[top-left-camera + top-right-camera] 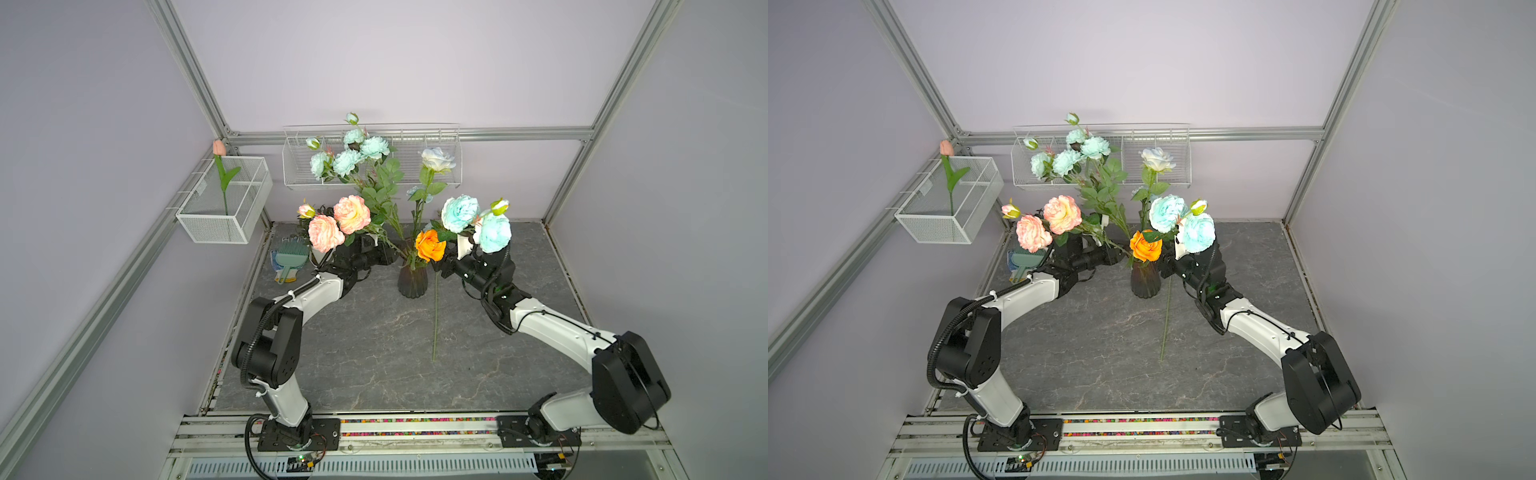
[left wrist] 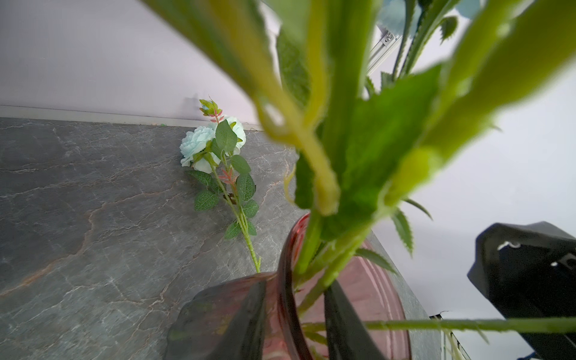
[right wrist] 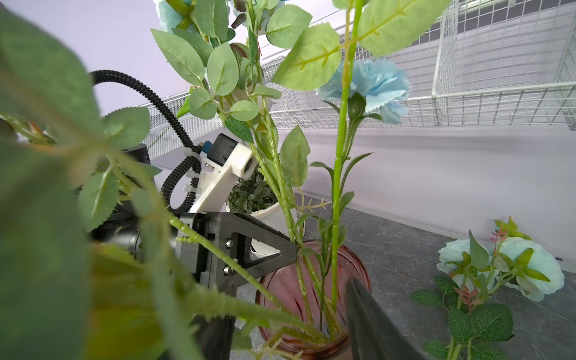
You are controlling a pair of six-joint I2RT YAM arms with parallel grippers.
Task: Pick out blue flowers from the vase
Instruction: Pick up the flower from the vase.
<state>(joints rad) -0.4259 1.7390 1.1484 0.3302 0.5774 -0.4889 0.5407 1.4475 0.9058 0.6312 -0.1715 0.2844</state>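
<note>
The ribbed purple-brown vase [image 1: 412,286] [image 1: 1145,284] stands mid-table. My left gripper [image 2: 296,280] is shut on its rim, one finger inside the glass and one outside. A tall stem of blue flowers [image 1: 353,156] rises from the vase. Another blue stem leans right, its blooms [image 1: 459,214] above my right wrist. My right gripper [image 3: 280,305] stands open beside the rim, and that leaning stem runs between its fingers. A further blue flower [image 3: 498,268] [image 2: 199,145] lies on the table behind. Only its stem [image 1: 435,320] shows in the top views.
The orange rose [image 1: 430,245] hangs at the vase's right rim, and pink-peach peonies [image 1: 351,214] lean over my left arm. A white pot [image 3: 274,215] stands behind the left gripper. Wire baskets [image 1: 224,208] [image 1: 415,166] hang on the walls. A green brush [image 1: 291,259] lies at the left.
</note>
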